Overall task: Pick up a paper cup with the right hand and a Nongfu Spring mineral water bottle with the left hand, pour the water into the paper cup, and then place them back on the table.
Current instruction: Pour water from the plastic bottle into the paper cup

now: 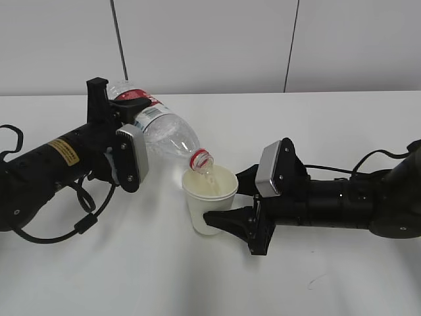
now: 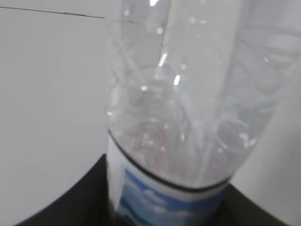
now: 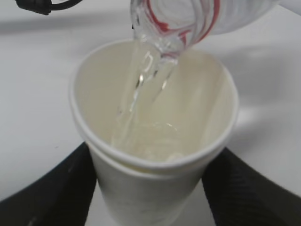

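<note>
Left claw [image 1: 122,141]: clamped on Nongfu Spring mineral water bottle [image 1: 161,128] at label end, bottle tipped, red-ringed neck down right over paper cup [image 1: 209,201]. Right claw [image 1: 227,197]: closed around paper cup, black fingers [image 3: 56,188] on both sides of cup wall, cup upright above white table [image 1: 197,276]. Clear stream running from bottle mouth into cream interior; water pooled at cup bottom.

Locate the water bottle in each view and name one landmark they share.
Exterior: bottle left of centre, tilted, mouth over the paper cup.
Left wrist: bottle fills the frame, label lowest.
Right wrist: only its red-ringed mouth at top.
Shared landmark: the bottle's clear shoulder.
</note>
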Robot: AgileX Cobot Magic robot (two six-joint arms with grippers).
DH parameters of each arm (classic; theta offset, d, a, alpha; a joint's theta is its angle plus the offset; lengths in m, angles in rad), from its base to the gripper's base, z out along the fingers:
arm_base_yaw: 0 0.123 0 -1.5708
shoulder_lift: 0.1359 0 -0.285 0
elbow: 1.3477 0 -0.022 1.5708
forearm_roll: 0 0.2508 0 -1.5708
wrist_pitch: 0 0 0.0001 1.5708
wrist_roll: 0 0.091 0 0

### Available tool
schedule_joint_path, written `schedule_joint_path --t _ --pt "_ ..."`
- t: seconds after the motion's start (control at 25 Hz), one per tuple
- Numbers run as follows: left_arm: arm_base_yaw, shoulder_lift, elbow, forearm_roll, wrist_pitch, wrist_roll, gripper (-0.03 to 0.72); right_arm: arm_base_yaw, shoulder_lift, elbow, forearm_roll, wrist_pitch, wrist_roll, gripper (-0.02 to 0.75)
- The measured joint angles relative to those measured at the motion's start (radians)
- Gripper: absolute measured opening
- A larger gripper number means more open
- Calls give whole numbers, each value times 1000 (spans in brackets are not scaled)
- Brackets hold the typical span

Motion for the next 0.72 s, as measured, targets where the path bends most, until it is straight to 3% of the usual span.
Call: schedule_joint_path --t 0.72 --pt "0 0 0 0 -6 0 307 0 2 0 0 2 -2 503"
